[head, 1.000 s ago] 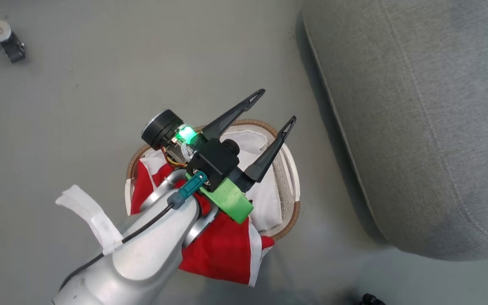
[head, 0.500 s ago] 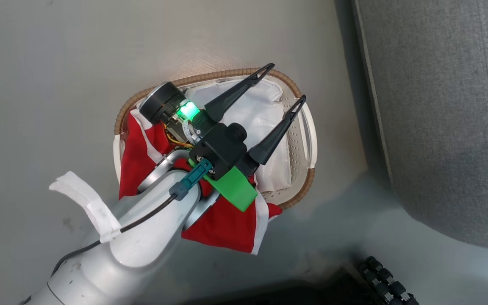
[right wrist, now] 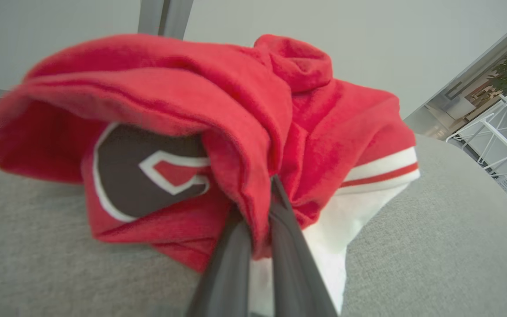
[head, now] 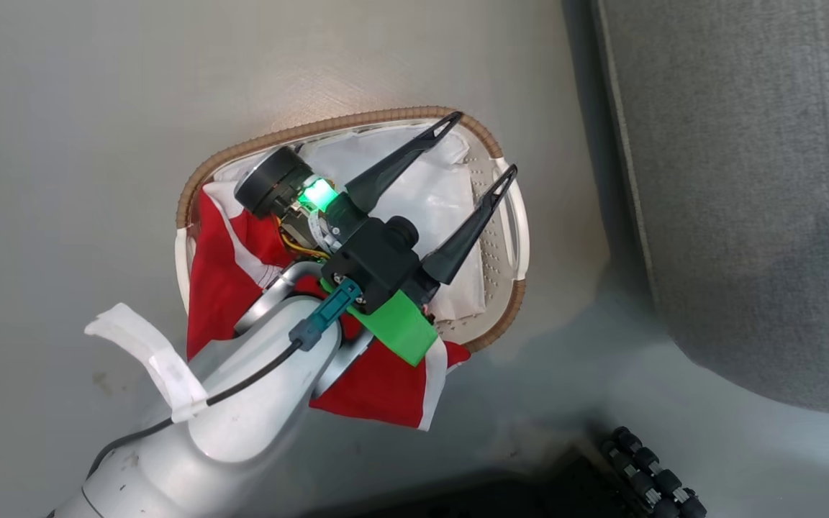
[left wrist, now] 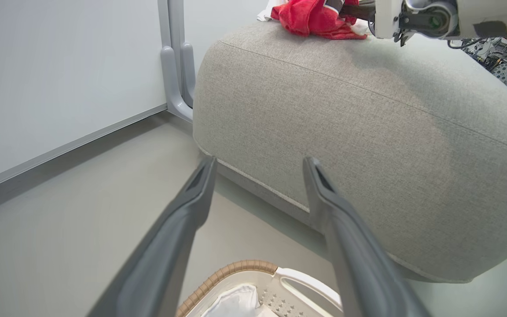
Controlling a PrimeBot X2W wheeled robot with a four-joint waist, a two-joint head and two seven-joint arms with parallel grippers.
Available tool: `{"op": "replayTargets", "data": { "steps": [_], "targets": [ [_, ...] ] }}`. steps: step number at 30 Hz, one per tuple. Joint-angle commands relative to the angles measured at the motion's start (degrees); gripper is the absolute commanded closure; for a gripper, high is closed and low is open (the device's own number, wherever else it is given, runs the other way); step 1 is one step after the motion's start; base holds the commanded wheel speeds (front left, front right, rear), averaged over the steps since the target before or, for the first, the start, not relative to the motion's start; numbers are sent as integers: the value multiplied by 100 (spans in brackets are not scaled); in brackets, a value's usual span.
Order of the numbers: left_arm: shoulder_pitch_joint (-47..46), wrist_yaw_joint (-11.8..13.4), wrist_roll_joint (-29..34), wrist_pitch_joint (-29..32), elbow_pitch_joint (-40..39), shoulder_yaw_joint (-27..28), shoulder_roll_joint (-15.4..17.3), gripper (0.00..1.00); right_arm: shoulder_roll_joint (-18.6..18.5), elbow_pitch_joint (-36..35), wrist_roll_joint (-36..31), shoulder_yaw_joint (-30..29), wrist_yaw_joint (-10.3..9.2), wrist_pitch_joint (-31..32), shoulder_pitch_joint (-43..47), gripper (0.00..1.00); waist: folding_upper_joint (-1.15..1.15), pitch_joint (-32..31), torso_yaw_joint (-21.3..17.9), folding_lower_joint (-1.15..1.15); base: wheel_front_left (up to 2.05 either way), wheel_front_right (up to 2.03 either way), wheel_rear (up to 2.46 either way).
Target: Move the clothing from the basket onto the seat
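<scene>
Over the last second the whole head view has shifted. The seat (head: 745,180) now runs straighter down the 3 o'clock edge, more of the black rollers (head: 648,467) shows at 5 o'clock, and the basket (head: 328,126) looks larger and nearer the middle. I take that as the camera moving, not the things. Relative to the basket, the left gripper (head: 484,142) has hardly changed: it hangs over the 2 o'clock half with its jaws wide and empty, tips above the white liner (head: 422,194) and the far rim. The remaining jersey (head: 378,388) lies at the basket's 7 o'clock side, spilling over the rim toward the floor (head: 98,108) and partly under the pale left forearm (head: 242,410). In the right wrist view the right gripper (right wrist: 264,207) has its jaws pinched narrow on the other jersey (right wrist: 183,97), which is bunched on top of the seat. I judge the task about half done: one garment has reached the seat but is not released, and one is yet to be fetched. The left jaws point nearly level toward the seat's flank rather than down at the red cloth. The forearm also hides much of the jersey, and the seat's flank stands close on the 3 o'clock side.
</scene>
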Motion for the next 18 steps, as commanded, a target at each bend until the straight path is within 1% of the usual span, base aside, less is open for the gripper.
{"op": "replayTargets", "data": {
  "steps": [1,4,8,13,18],
  "targets": [
    [64,14,34,-3,-9,12,-7,0,60,-127,57,6,-8,-23,196,0,0,-100,-79,-1,0,0,0],
    [70,0,124,-3,40,-49,-20,0,147,-499,215,-33,-8,-24,504,0,0,-259,-133,-1,0,0,0],
    [156,-21,46,-3,96,-14,-115,0,203,-815,345,33,-8,-24,1009,0,0,-563,-144,-1,0,0,0],
    [347,-35,-32,-3,158,137,-203,0,239,-1043,527,155,-8,-25,1513,0,0,-1039,-131,-1,0,0,0],
    [652,-23,-140,-3,226,456,-242,0,278,-1117,627,442,-8,-25,1820,0,0,-1607,-71,-1,0,0,0]
  ]
}}
